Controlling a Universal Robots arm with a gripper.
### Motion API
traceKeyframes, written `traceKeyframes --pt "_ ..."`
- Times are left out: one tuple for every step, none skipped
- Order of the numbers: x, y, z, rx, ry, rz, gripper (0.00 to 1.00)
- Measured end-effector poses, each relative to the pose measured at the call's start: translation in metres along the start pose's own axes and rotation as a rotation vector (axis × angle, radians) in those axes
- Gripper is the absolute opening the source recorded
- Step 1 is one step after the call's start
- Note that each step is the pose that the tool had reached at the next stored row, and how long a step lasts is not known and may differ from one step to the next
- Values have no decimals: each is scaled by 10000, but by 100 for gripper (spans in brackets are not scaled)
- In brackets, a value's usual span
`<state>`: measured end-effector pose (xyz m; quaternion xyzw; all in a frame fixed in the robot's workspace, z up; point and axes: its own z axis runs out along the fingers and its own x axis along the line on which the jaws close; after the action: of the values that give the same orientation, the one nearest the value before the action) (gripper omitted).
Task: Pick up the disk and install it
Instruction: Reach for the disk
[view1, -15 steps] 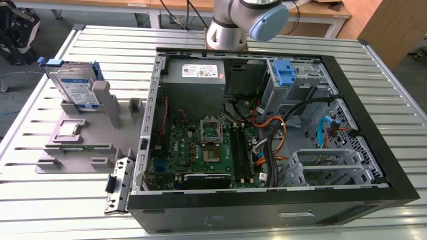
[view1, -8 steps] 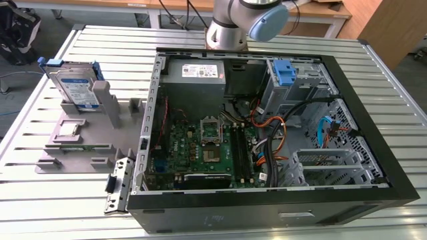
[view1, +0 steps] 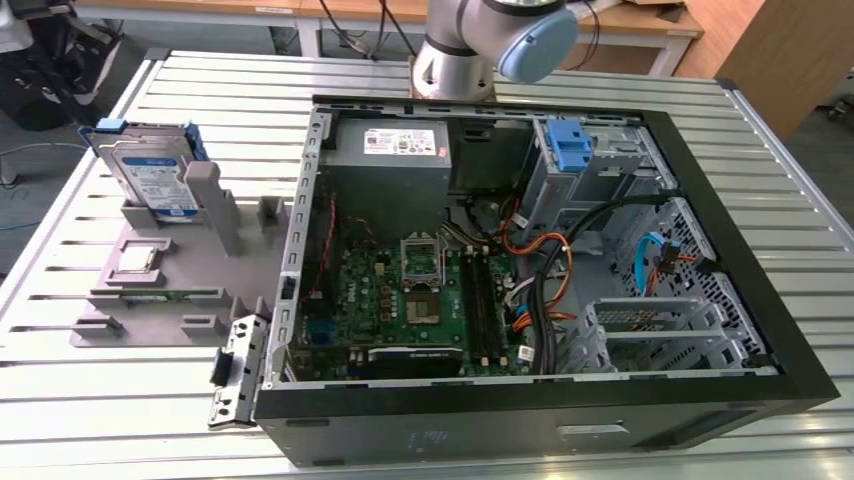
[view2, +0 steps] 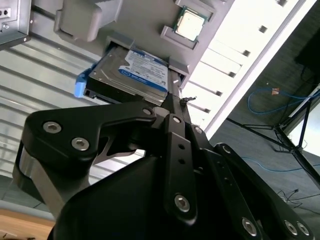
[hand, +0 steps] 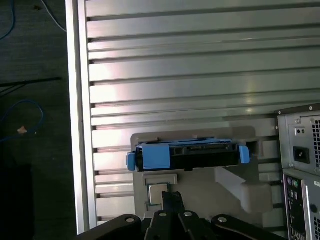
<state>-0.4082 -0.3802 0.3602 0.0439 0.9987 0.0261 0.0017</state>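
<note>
A slatted metal counter (view1: 747, 150) carries an open computer case (view1: 747, 330) at centre right of the exterior view, with the arm (view1: 481, 40) at the top edge. The disk (view1: 150, 175) stands on edge in a grey holder (view1: 160, 300) at the upper left, outside the case. In the first wrist view the hand (hand: 169, 197) hangs near the disk without touching it, its fingers pressed together on nothing.

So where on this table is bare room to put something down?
Bare table lies at the exterior view's lower left, between the grey fixture and the table edge, and along the computer case on that view's right. Crowded: the fixture, holding the disk, and the cable-filled case.
</note>
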Motion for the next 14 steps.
traceKeyframes --pt "-45 6 2 0 0 -1 10" --pt "-90 12 4 0 1 0 10" --pt "-134 18 6 0 2 0 10" --pt "-182 24 8 0 2 0 10" --pt "-224 31 10 1 3 -1 10" --pt "-258 40 13 1 4 -1 10" --pt "-289 52 16 1 4 0 10" --pt "-319 65 19 0 4 0 10" --pt "-347 77 22 0 4 0 10" --pt "-371 88 26 1 6 0 10" --pt "-382 98 30 1 5 1 10" --pt "-383 106 36 -6 5 1 10" --pt "-383 111 39 -15 7 0 10" --pt "-382 120 43 -26 8 0 10"
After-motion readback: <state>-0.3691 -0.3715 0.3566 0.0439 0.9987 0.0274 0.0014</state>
